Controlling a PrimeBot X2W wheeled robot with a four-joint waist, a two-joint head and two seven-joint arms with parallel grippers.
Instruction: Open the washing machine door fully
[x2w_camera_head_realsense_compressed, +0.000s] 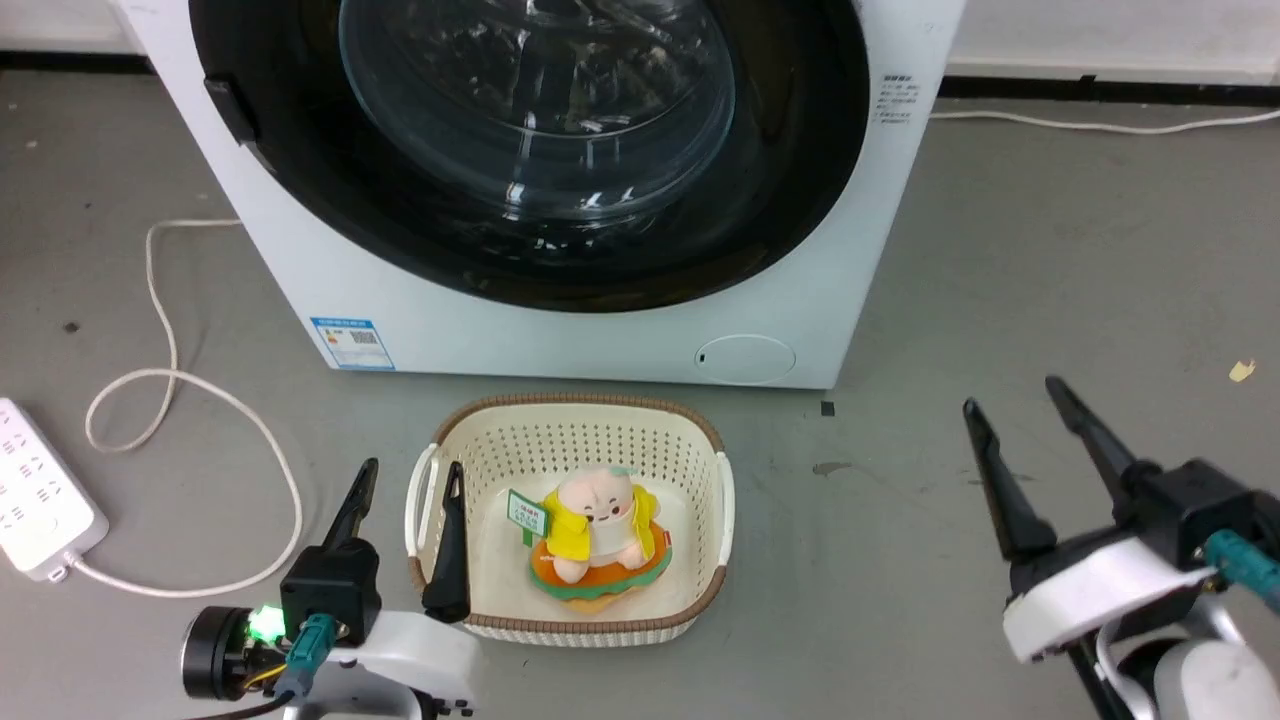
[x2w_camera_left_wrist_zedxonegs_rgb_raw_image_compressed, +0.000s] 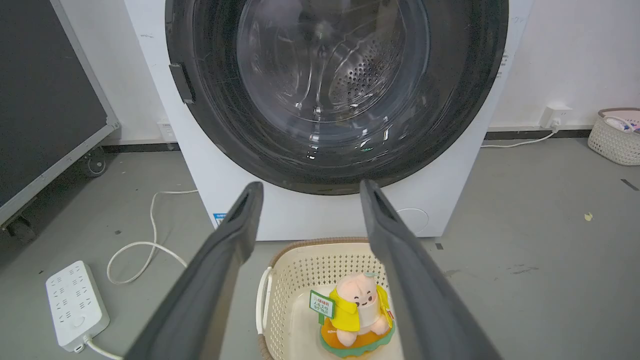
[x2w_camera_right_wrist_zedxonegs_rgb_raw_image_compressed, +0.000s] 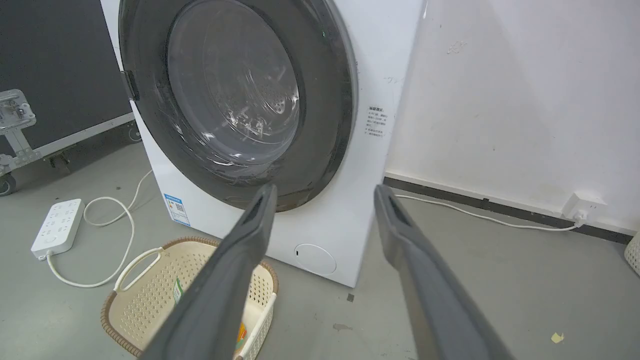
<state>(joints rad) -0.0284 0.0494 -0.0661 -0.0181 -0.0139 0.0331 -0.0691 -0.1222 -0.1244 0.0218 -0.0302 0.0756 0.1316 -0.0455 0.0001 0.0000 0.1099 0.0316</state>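
So: washing machine door (x2w_camera_head_realsense_compressed: 540, 100) is at top centre of the head view and looks shut flush against the washing machine (x2w_camera_head_realsense_compressed: 560, 340). Its catch tab (x2w_camera_head_realsense_compressed: 232, 108) is on the rim's upper left. Both grippers are low in frame, well apart from it, holding nothing.

Risks:
- Power strip (x2w_camera_head_realsense_compressed: 40, 500) at the left edge, with its cable (x2w_camera_head_realsense_compressed: 165, 380) looping over the floor towards the machine. Could snag if the base rolls in.
- Left gripper (x2w_camera_head_realsense_compressed: 412, 468) at lower left, jaws spread wide. One finger overlaps the laundry basket (x2w_camera_head_realsense_compressed: 570, 403) at its left rim; can't tell if it touches. A careless lift could drag or tip it.
- The basket sits just in front of the machine, below the door. The door likely clears it; an arm following the arc may not.
- Right gripper (x2w_camera_head_realsense_compressed: 1012, 394) at lower right, jaws also wide. My guess from the tab is the hinge is on the right, so it's the poorer side to pull from.
- Glossy rim means slip risk.

Containers:
- The laundry basket holds one plush toy (x2w_camera_head_realsense_compressed: 600, 530) with a tag, roughly centred.
- Second basket (x2w_camera_left_wrist_zedxonegs_rgb_raw_image_compressed: 617, 135) at the far right of the left wrist view, by the wall. Contents unclear.
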